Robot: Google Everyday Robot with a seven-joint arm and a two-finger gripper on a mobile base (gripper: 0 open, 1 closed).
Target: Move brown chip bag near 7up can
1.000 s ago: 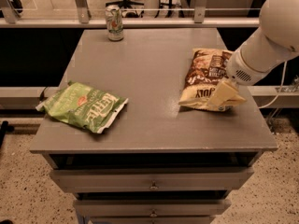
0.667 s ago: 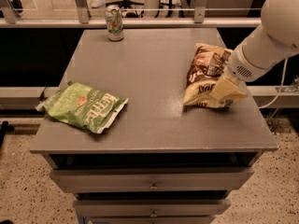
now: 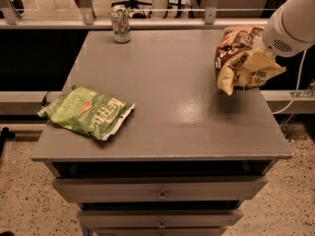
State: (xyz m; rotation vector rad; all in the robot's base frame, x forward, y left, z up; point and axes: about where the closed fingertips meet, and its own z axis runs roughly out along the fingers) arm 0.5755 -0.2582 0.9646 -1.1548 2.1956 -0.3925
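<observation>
The brown chip bag (image 3: 235, 58), dark brown with a pale yellow lower part, hangs crumpled above the right edge of the grey table (image 3: 167, 77); its shadow lies on the tabletop below. My gripper (image 3: 259, 53), at the end of the white arm entering from the upper right, is shut on the bag's right side and holds it off the surface. The 7up can (image 3: 120, 23) stands upright at the far left edge of the table, well away from the bag.
A green Kettle chip bag (image 3: 88, 113) lies flat at the table's front left. Drawers (image 3: 160, 190) sit under the tabletop. A railing with posts (image 3: 211, 4) runs behind the table. A white cable (image 3: 295, 90) hangs at the right.
The brown chip bag has left the tabletop: it lay at the right side before and now hangs lifted in my gripper. The can and green bag have not moved.
</observation>
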